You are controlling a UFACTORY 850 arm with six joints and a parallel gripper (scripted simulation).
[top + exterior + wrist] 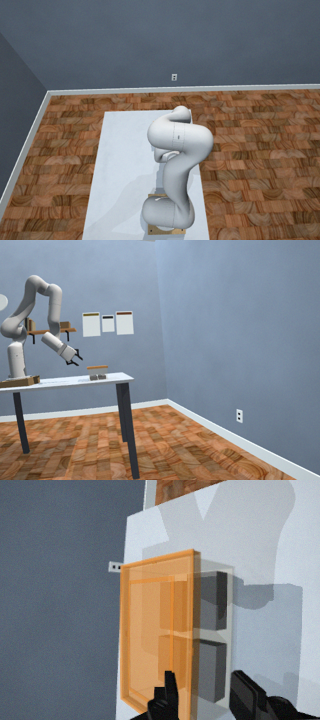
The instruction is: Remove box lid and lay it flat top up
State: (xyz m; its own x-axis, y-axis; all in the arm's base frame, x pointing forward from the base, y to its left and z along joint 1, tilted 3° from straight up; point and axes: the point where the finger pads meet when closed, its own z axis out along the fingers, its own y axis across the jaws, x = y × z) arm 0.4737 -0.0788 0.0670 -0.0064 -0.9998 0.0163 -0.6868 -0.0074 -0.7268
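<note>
Orange and flat, the lid (97, 367) sits on the box (97, 374) near the table's (64, 381) far corner, so the half-spread, empty jaws should straddle one lid edge squarely before pinching.

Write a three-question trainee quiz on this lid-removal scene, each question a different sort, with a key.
1. True or false: the orange lid is already off the box.
2. Multiple choice: the gripper is A) clamped on the lid, B) in the air short of the box, holding nothing, C) resting on the table.
3. Fill in: seen from the wrist camera, the box's clear walls reveal two dark ____ inside.

Key: 1 false; 2 B; 3 blocks.
</note>
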